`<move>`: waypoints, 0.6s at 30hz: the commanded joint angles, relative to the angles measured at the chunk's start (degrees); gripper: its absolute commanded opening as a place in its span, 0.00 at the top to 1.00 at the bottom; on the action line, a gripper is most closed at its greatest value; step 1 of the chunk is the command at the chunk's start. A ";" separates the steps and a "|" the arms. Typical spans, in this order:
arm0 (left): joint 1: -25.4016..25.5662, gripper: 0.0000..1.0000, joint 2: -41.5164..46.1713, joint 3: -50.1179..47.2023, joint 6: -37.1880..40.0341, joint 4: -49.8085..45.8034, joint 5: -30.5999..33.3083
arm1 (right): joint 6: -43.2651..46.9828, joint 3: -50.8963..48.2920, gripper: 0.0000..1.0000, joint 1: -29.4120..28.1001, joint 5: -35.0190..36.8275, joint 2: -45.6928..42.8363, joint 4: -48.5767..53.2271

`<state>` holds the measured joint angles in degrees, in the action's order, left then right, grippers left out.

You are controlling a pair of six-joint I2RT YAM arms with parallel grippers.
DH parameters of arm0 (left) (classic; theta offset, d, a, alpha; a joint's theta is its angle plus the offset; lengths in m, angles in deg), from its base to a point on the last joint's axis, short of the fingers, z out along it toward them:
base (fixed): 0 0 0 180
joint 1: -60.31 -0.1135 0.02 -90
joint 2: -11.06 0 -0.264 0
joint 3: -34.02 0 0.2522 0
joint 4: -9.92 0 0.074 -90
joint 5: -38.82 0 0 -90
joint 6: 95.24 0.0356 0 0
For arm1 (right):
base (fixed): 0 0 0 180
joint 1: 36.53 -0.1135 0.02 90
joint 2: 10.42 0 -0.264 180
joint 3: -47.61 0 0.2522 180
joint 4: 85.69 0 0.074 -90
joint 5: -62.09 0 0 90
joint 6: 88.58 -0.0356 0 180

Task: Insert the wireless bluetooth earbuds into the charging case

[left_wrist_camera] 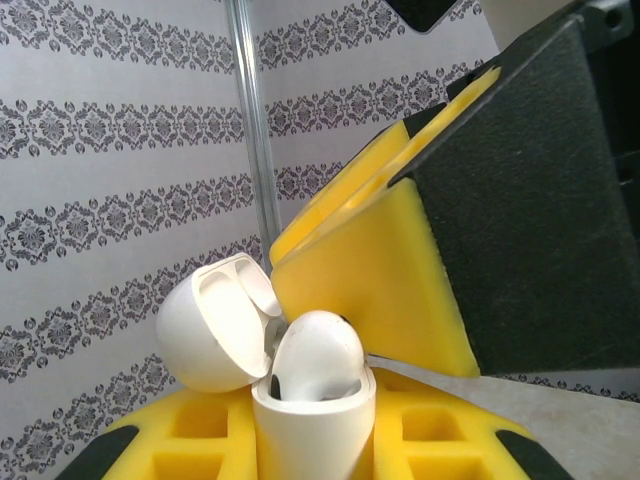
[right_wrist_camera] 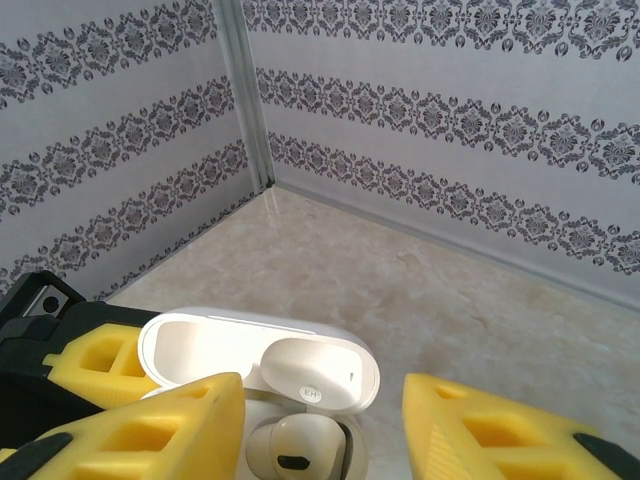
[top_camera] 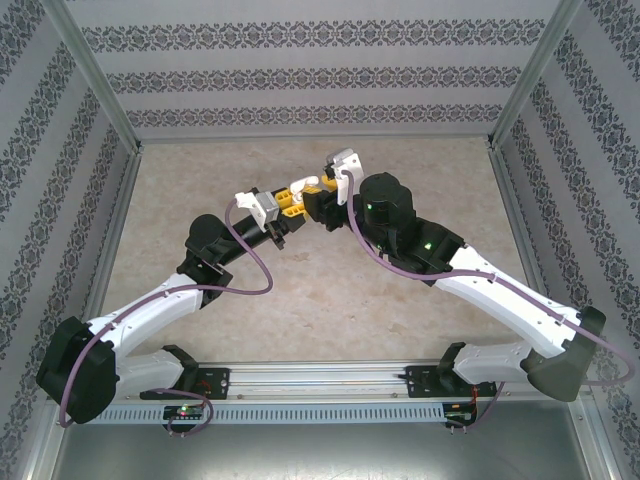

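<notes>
My left gripper (left_wrist_camera: 315, 455) is shut on a white charging case (left_wrist_camera: 315, 430), held upright between its yellow fingers (left_wrist_camera: 190, 440). The case's lid (left_wrist_camera: 205, 335) hangs open to the left. One white earbud (left_wrist_camera: 320, 355) sits in the case with its rounded head sticking out. In the right wrist view the same earbud (right_wrist_camera: 295, 445) lies below the open lid (right_wrist_camera: 260, 360), and my right gripper (right_wrist_camera: 325, 430) is open just above it, its yellow fingers (right_wrist_camera: 480, 430) on either side and apart from it. Seen from above, both grippers (top_camera: 288, 205) (top_camera: 318, 205) meet over the table's far middle.
The beige table (right_wrist_camera: 400, 280) stretches to patterned walls at the back and sides. An aluminium corner post (left_wrist_camera: 255, 130) stands behind the case. My right gripper's yellow and black finger (left_wrist_camera: 380, 290) hangs close over the case's right side.
</notes>
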<state>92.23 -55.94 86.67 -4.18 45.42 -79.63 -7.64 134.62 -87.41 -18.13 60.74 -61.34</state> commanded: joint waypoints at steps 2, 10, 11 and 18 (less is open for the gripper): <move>0.86 1.00 0.91 2.50 0.62 3.66 1.76 | -0.60 -1.28 0.52 -1.73 -3.72 -0.48 4.92; 0.86 1.00 0.02 2.62 0.52 3.77 2.00 | -1.56 -1.11 0.47 -1.77 -4.35 -2.40 5.12; 0.87 1.00 -0.16 2.59 0.50 3.82 2.01 | -1.74 -1.02 0.44 -1.77 -4.41 -2.59 5.14; 0.86 1.00 -0.65 2.03 0.43 4.03 2.03 | -2.36 0.19 0.35 -1.65 -4.43 -3.43 5.63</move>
<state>92.49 -56.35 86.82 -4.18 45.90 -78.10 -9.23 134.47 -88.78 -21.19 58.73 -56.88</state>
